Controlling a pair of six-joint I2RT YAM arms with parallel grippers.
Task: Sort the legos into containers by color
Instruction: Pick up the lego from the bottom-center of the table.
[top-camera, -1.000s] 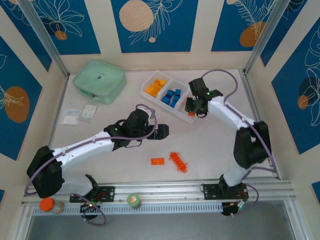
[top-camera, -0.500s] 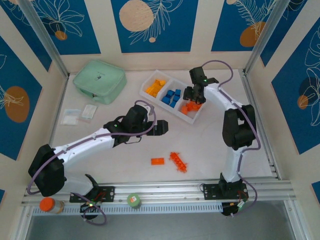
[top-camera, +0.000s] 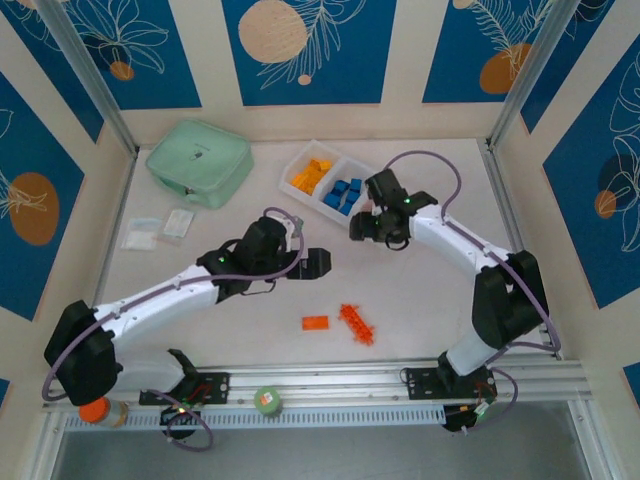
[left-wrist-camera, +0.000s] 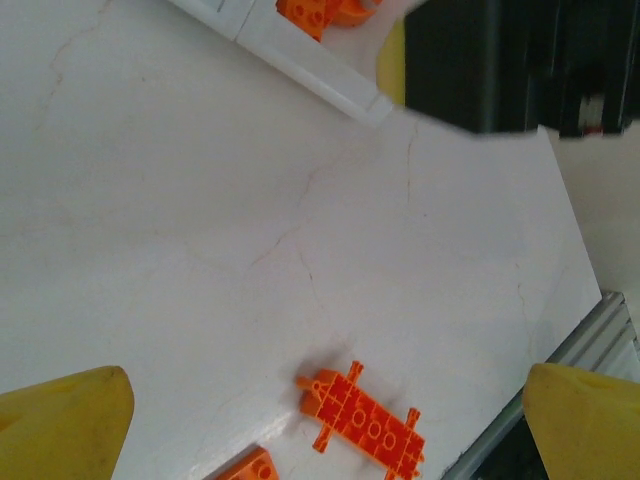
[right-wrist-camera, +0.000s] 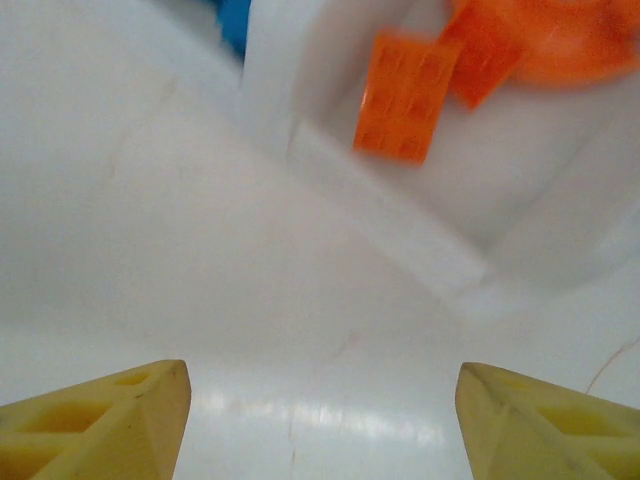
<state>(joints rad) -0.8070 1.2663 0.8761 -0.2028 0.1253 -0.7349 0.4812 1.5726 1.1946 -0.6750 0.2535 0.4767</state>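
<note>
- 2 small clear packets lie side by side near the left edge of the white table.
- Behind them, toward the back wall, sits a mint-green zip case, well apart from the tray.
- The left gripper hangs over the middle of the table. Its jaws are spread wide and hold nothing; the wrist view shows loose orange-red legos on the table between its yellow fingertips.
- 2 loose orange-red legos lie on the table on the near side of that gripper. They are a flat plate and, just to its right, a longer studded piece — close together, with a small gap between them.
- The long white tray lies at a slant toward the back of the table, with 3 square compartments in a row.
- Its left compartment holds the yellow-orange legos, and the middle one holds the blue legos.
- Its right compartment lies mostly under the right arm in the overhead view; the right wrist view shows several orange-red pieces inside it.
- The right gripper hovers over the table just outside the near wall of that right compartment. It is released — its jaws stand apart, empty.
</note>
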